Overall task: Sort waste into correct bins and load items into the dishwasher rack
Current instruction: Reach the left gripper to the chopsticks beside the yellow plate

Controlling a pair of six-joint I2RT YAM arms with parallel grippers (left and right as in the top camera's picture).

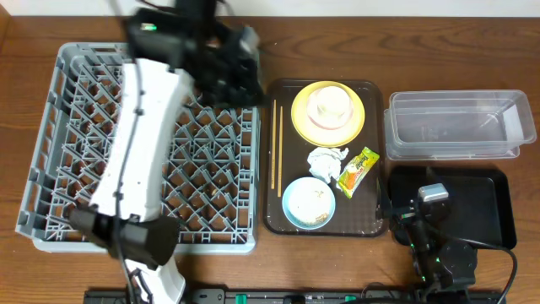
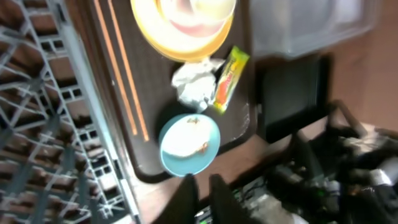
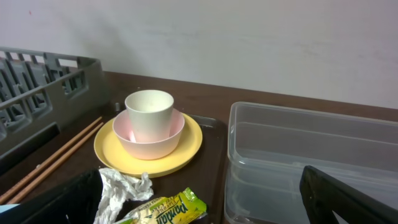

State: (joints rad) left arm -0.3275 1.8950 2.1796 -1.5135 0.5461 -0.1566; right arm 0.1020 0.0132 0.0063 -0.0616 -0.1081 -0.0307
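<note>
Above the far right corner of the dishwasher rack (image 1: pixel 84 127), the left gripper (image 2: pixel 203 186) hangs with its fingers a little apart and nothing between them; its own view is blurred. Low over the black tray (image 1: pixel 485 211), the right gripper (image 3: pixel 198 183) is spread wide and empty. Just ahead of it lies the yellow-green snack wrapper (image 3: pixel 168 211), bearing a word that reads like "Pandan"; the smaller print is too small to tell. The napkin (image 3: pixel 121 190) touches its left end. Beyond them the yellow plate (image 3: pixel 186 146) carries a pale pink bowl (image 3: pixel 149 149) with a cream cup (image 3: pixel 149 115) standing in it. The chopsticks (image 1: pixel 276 156) lie side by side along the left edge of the brown serving tray (image 1: pixel 367 215). The light-blue bowl (image 1: pixel 308 203), with brown food scraps (image 2: pixel 186 138) inside, sits at the tray's near end. The clear tub (image 1: pixel 460 127) stands just behind the black tray. Everything rests on a brown wood-grain table (image 1: pixel 25 270); a plain pale wall (image 3: pixel 249 43) rises behind.
</note>
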